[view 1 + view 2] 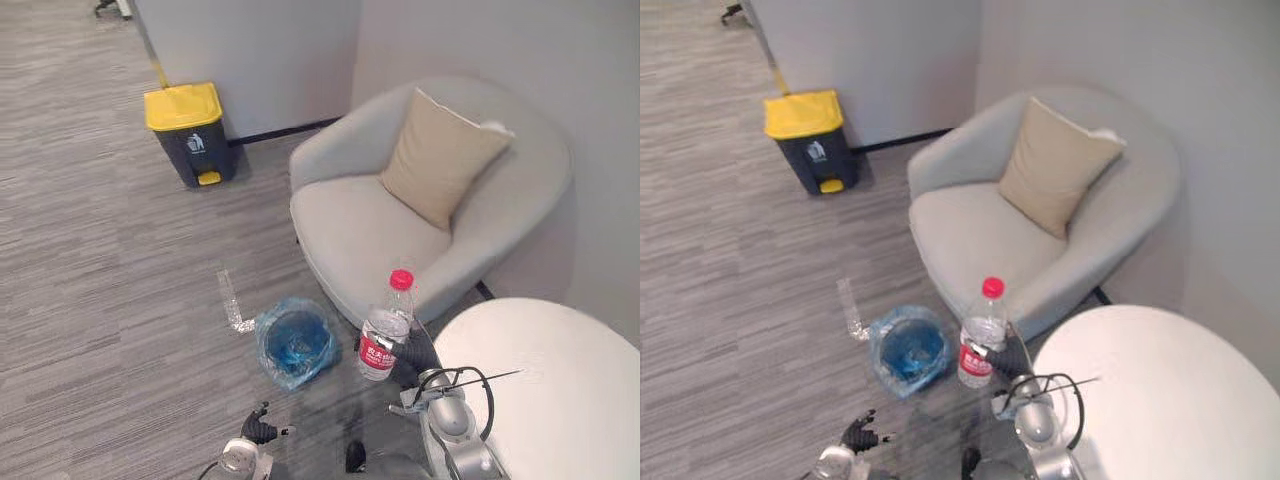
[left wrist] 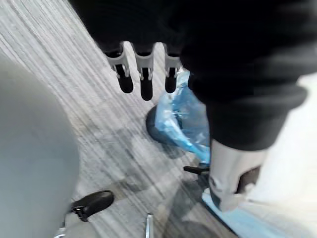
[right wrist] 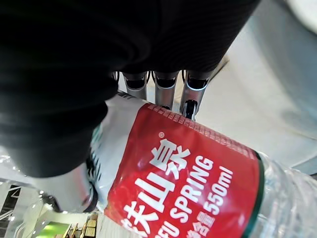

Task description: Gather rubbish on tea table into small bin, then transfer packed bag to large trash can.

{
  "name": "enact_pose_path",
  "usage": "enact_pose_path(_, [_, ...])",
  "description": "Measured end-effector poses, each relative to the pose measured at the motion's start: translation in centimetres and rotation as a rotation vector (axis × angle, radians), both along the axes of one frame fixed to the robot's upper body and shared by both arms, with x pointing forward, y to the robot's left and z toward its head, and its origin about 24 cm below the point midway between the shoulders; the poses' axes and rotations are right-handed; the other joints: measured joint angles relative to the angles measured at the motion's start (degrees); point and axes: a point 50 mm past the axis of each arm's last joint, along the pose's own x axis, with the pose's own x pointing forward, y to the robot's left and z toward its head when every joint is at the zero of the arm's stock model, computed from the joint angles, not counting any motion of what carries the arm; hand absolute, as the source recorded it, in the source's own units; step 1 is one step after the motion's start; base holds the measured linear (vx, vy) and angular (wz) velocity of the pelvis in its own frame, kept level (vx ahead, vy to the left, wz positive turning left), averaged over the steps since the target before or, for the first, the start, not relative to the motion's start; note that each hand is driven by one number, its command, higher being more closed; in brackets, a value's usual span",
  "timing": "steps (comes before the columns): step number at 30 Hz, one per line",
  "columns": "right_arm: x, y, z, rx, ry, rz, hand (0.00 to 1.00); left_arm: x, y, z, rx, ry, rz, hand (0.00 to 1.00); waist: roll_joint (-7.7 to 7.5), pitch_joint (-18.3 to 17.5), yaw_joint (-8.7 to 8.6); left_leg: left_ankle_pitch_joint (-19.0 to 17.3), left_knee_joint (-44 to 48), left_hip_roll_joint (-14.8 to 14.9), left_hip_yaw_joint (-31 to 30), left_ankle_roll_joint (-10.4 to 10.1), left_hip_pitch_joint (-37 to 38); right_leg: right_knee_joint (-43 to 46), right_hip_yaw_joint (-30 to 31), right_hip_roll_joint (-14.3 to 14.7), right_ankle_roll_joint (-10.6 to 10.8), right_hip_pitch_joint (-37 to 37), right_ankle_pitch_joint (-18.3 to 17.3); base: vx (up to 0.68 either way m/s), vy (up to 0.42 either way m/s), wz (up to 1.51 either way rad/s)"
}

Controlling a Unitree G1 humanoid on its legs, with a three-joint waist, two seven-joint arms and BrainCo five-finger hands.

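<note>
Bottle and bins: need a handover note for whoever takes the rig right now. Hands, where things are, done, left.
Right hand: shut on the water bottle, held upright between the tea table and the small bin.
Left hand: open, empty, low near the bin.
Small bin: on the floor by the armchair, lined with a blue bag; an L-shaped tape marking is on the floor beside it.
Large trash can: lid shut, by the far wall.
Done: bottle is off the table; its visible part is bare.
Left: drop the bottle in the bin, then carry the bag to the large can.
</note>
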Motion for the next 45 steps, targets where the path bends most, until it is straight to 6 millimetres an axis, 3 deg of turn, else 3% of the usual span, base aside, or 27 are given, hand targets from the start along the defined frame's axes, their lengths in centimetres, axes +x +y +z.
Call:
enact_pose_path(2, [0.0, -0.2, 0.0, -0.004, 0.000, -0.009, 1.00, 0.4, -0.2, 0.2, 0.002, -0.013, -0.015, 0.00, -0.34, 0.35, 0.00, 2.30, -5.32, 0.42, 2.25, 0.03, -0.80, -0.26, -0.57, -1.26, 0.04, -0.04, 0.00, 0.06, 0.168, 0.53])
enact_pose_path(3, [-0.1, -0.3, -0.1, -0.007, 0.003, -0.009, 1.00, 0.3, -0.4, 0.1, 0.004, -0.011, -0.032, 0.00, 0.62, 0.17, -0.10, 8.80, -9.49, 1.68, 2.91, -1.29, -0.76, -0.43, -1.42, -1.08, 0.92, 0.35, -0.34, 0.06, 0.212, 0.44])
enact_pose_path(4, [-0.2, 0.0, -0.6, 0.003, 0.023, -0.013, 1.00, 0.4, -0.3, 0.2, 0.014, -0.013, -0.046, 0.00, -0.38, -0.09, 0.14, 8.83, -10.25, 0.20, 2.44, -0.99, -0.22, -1.17, -1.37, -2.07, 1.78, 0.74, -0.77, 0.07, 0.253, 0.29])
enact_pose_path(7, [-0.5, 1.3, -1.0, 0.040, 0.044, 0.009, 1.00, 0.3, 0.7, 0.2, 0.049, -0.010, -0.055, 0.00, -1.08, -0.38, 1.52, 8.85, -10.30, -2.35, 2.65, -0.87, 0.54, -2.22, 0.10, -4.13, 3.84, 1.42, 0.63, 0.04, 0.157, -0.01])
enact_pose_path(14, [-0.5, 2.2, -2.9, 0.023, 0.128, 0.052, 1.00, -0.4, 1.5, 0.0, 0.072, 0.009, -0.051, 0.00, -0.16, -0.46, 1.39, 9.59, -13.32, -3.32, 4.00, 0.47, 3.47, -3.08, 1.88, -4.58, 4.04, 2.10, 1.26, -0.04, 0.048, -0.18])
enact_pose_path(18, [0.8, 2.1, -3.2, -0.040, 0.133, 0.084, 1.00, 0.0, 1.0, 0.1, 0.057, -0.009, -0.029, 0.00, 0.45, 0.68, 1.43, 10.88, -12.88, -3.55, 3.74, 1.39, -0.68, -2.40, 1.60, -4.67, 4.08, -2.01, 1.22, -0.16, -0.031, -0.01])
enact_pose_path(22, [5.9, 2.7, 0.4, -0.126, -0.036, 0.107, 1.00, 4.0, 1.1, 1.8, 0.031, -0.134, 0.063, 0.00, 3.10, 8.22, 1.69, 11.25, -4.74, -2.64, 0.43, 1.84, -15.22, 4.45, 0.31, -4.62, 3.89, -14.39, 0.91, -0.28, -0.032, 0.30])
enact_pose_path(25, [8.5, 3.3, 3.2, -0.153, -0.138, 0.113, 1.00, 6.7, 1.7, 3.2, 0.005, -0.219, 0.170, 0.00, 3.59, 12.06, 3.43, 12.65, -2.67, -2.00, -0.55, 2.25, -23.30, 9.18, -0.11, -4.75, 3.64, -23.06, 0.72, -0.27, -0.010, 0.17])
enact_pose_path(28, [10.2, 4.0, 5.7, -0.155, -0.229, 0.100, 1.00, 9.2, 1.9, 4.9, -0.033, -0.317, 0.260, 0.00, 3.12, 12.72, 5.04, 13.21, 0.18, -1.31, -0.54, 2.01, -31.64, 13.50, -0.21, -5.11, 3.12, -31.76, 0.24, -0.17, 0.003, 0.03])
enact_pose_path(32, [12.0, 4.4, 9.0, -0.154, -0.335, 0.067, 1.00, 12.4, 1.1, 7.7, -0.103, -0.459, 0.346, 0.00, 2.99, 12.83, 5.56, 13.47, 3.33, -1.14, -0.74, 2.38, -39.89, 18.38, -1.03, -6.03, 2.46, -40.35, -0.30, -0.10, -0.001, 0.08])
enact_pose_path(36, [13.9, 4.4, 13.8, -0.139, -0.485, 0.010, 1.00, 15.3, -0.6, 12.0, -0.191, -0.670, 0.344, 0.00, 2.70, 13.13, 5.73, 14.24, 5.31, -1.44, -1.81, 2.65, -47.83, 22.33, -2.08, -7.17, 2.07, -48.18, -1.13, -0.03, 0.002, 0.17])
enact_pose_path(39, [14.9, 2.6, 16.4, -0.165, -0.558, -0.059, 1.00, 15.0, -1.4, 15.1, -0.248, -0.840, 0.295, 0.00, 2.71, 14.10, 6.36, 14.95, 5.28, -2.37, -2.55, 2.65, -50.77, 25.46, -3.51, -8.88, 1.90, -51.31, -2.94, 0.00, -0.013, 0.40])
enact_pose_path(43, [15.7, -0.2, 19.2, -0.190, -0.629, -0.158, 1.00, 13.7, -1.6, 15.9, -0.269, -0.900, 0.273, 0.00, 2.65, 14.36, 8.61, 15.39, 6.11, -2.94, -2.22, 3.17, -54.68, 28.78, -3.73, -10.34, 1.70, -55.85, -4.63, 0.03, -0.044, 0.23])
enact_pose_path(45, [16.3, -1.0, 20.1, -0.187, -0.633, -0.191, 1.00, 13.7, -1.7, 16.2, -0.272, -0.911, 0.264, 0.00, 2.61, 14.38, 8.73, 15.67, 6.26, -3.37, -2.25, 3.19, -56.12, 29.75, -3.75, -10.86, 1.65, -57.55, -4.94, 0.03, -0.026, 0.18])
